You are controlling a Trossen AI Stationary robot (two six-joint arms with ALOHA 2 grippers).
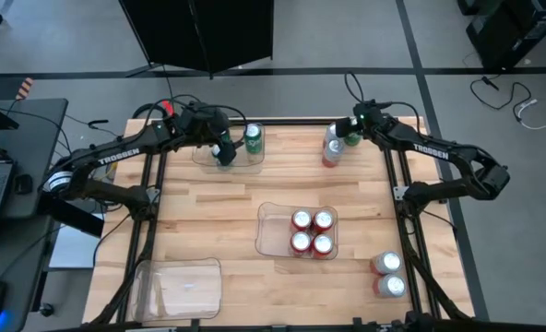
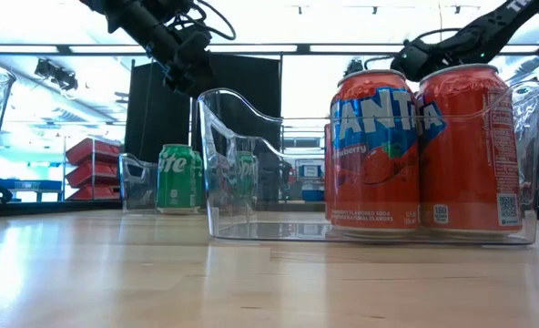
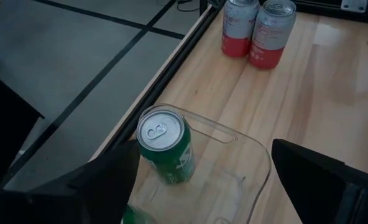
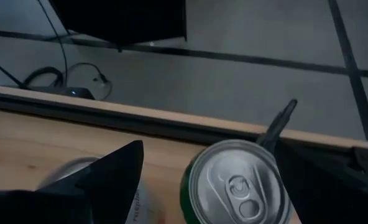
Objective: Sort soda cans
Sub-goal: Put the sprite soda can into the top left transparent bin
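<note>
A green soda can [image 3: 165, 146] stands upright in a clear tray [image 1: 207, 159] at the table's far left. My left gripper [image 3: 204, 149] hangs open high above this tray, well above the can and touching nothing. At the far right stand two silver-white cans with red bands [image 1: 332, 149] and another green can [image 4: 237, 186]. My right gripper [image 4: 206, 152] is open, with one finger on either side of that green can's top; no touch shows. Several red cans [image 1: 311, 231] stand in the middle tray [image 1: 271, 231].
An empty clear tray [image 1: 181, 286] lies at the near left corner. Two silver-topped cans [image 1: 387, 275] stand near the right front edge. The table's far edge [image 4: 109, 115] runs close behind the right gripper. Bare wood [image 1: 208, 212] lies between the trays.
</note>
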